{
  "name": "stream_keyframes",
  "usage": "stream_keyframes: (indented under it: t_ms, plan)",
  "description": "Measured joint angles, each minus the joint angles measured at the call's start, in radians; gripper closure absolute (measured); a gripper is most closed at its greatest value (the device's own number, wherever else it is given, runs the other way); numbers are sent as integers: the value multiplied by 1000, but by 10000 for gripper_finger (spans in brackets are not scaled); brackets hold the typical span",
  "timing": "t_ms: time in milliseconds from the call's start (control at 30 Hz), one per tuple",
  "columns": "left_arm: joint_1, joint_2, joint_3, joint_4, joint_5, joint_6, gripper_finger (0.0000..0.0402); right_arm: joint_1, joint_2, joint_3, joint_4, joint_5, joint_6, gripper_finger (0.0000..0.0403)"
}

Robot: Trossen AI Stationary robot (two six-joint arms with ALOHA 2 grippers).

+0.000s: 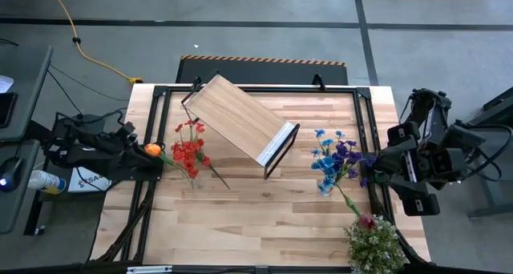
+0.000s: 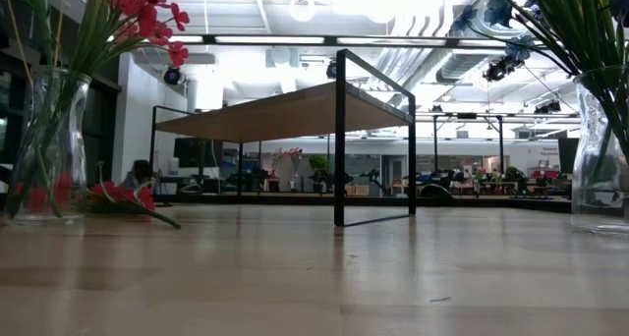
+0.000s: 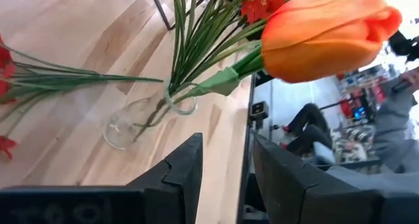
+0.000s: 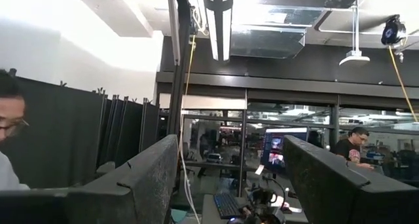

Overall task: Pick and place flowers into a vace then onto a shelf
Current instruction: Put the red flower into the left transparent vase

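Observation:
A glass vase (image 3: 147, 116) stands near the table's left side and holds red sprays (image 1: 188, 150). The orange tulip (image 3: 327, 31) leans out of it toward my left gripper, its stem running down into the vase mouth. My left gripper (image 3: 226, 175) is open just left of the tulip (image 1: 152, 149) and touches nothing. Another red spray (image 2: 123, 194) lies flat on the table by the vase. Blue and purple blooms (image 1: 333, 158) stand in a second vase (image 2: 600, 149). The pink rose (image 1: 367, 220) leans out of the second vase. The shelf (image 1: 240, 118) stands at the far middle. My right gripper (image 4: 229, 178) is open, tipped upward at the right edge.
A bushy green plant (image 1: 375, 246) sits at the near right corner beside the rose. A black metal frame (image 1: 152, 114) runs around the table's edges. Bare wood lies across the table's near middle. People sit in the room behind.

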Motion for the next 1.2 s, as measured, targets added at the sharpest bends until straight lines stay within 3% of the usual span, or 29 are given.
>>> stream_keyframes:
  t_ms: [433,800,933,1067,1200]
  plan:
    - [0,0,20,-3,-24,-81,234,0,0,0,133,-95,-78,137]
    - [0,0,20,-3,-84,-134,234,-37,19,10,136,-112,-16,137]
    - [0,0,20,-3,-105,-156,234,-111,73,100,5,-36,84,137]
    - [0,0,20,-3,-114,-160,234,-198,152,267,-264,99,243,137]
    - [0,0,20,-3,-118,-160,234,-273,246,460,-547,98,386,137]
